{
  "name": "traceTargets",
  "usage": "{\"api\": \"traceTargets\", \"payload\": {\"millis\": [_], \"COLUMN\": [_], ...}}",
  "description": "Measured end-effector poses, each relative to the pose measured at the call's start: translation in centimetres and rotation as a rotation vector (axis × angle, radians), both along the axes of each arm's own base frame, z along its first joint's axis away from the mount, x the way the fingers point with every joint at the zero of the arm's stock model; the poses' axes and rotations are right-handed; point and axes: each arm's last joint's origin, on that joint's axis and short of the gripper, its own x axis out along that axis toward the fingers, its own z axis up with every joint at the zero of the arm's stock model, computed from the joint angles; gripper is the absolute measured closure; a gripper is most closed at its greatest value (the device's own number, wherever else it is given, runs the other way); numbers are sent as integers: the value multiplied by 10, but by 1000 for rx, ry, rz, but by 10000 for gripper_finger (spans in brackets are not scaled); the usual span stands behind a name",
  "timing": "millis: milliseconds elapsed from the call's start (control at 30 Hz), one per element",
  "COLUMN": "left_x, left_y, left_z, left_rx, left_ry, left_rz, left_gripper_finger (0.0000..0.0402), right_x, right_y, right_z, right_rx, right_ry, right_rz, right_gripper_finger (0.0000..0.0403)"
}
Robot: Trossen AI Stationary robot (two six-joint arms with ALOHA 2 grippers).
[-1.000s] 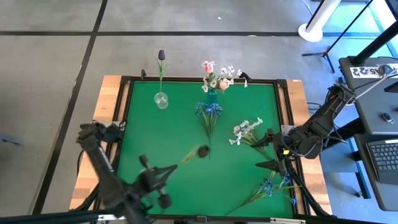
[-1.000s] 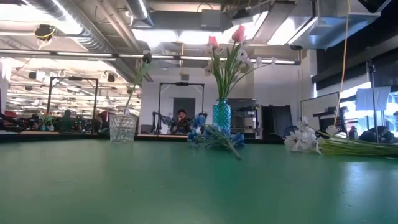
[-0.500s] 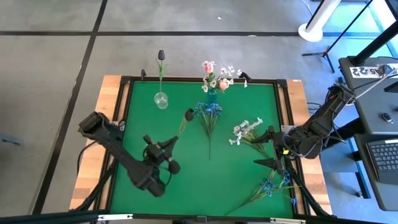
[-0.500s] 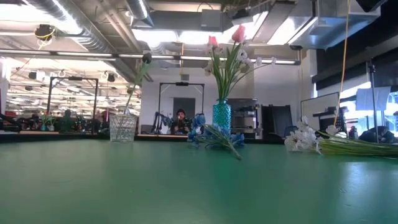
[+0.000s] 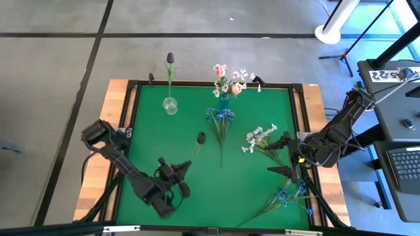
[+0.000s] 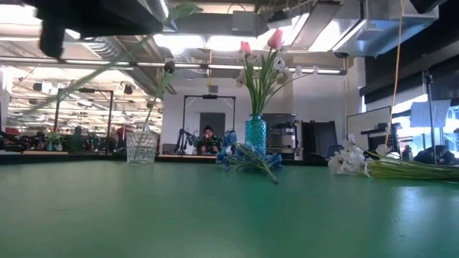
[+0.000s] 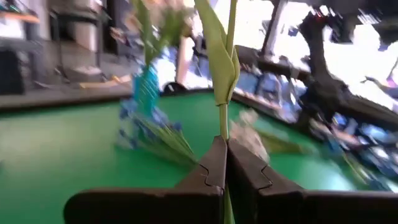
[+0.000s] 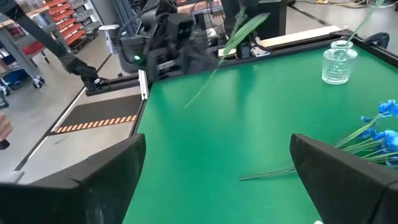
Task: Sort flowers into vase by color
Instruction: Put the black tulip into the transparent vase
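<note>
**Long stem held around its middle, dark bud swinging far from the fingers**

Left gripper (image 5: 182,178) is over the near-left part of the green table (image 5: 147,131), its fingers pressed together on the green stem of a dark tulip (image 5: 201,137). The grip sits around the middle of the stem, and the bud hangs far out, over the middle of the table and well apart from the clear glass vase (image 5: 170,105), where one dark tulip already stands.

I think the main risk is the stem itself. It is thin and bends, so the free end may sway and miss the narrow mouth of the glass vase, or push the vase over, because it looks light. The stem can also turn between the fingers or slip out.

Blue flowers (image 5: 220,118) lie just in front of the blue vase (image 5: 224,101); a low pass could drag them.

Right gripper (image 5: 287,157) waits with jaws wide near the white flowers (image 5: 259,137) at the right side, holding nothing.
</note>
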Motion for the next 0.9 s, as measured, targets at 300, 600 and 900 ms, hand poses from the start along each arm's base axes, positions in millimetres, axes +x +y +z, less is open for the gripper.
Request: {"api": "traceTargets", "payload": {"millis": [300,600,900], "left_x": [30,44,15], "left_y": [-36,-1,120], "left_z": [-18,28,41], "left_rx": [-69,363,403], "left_ry": [216,-87,-95], "left_rz": [-456,-540,-215], "left_gripper_finger": [401,401,401], "right_x": [0,0,2], "right_y": [0,0,1], "right_z": [0,0,-2], "right_rx": [8,17,-8], "right_ry": [-3,-2,4], "right_rz": [-3,-3,-25], "right_gripper_finger": [6,6,6]}}
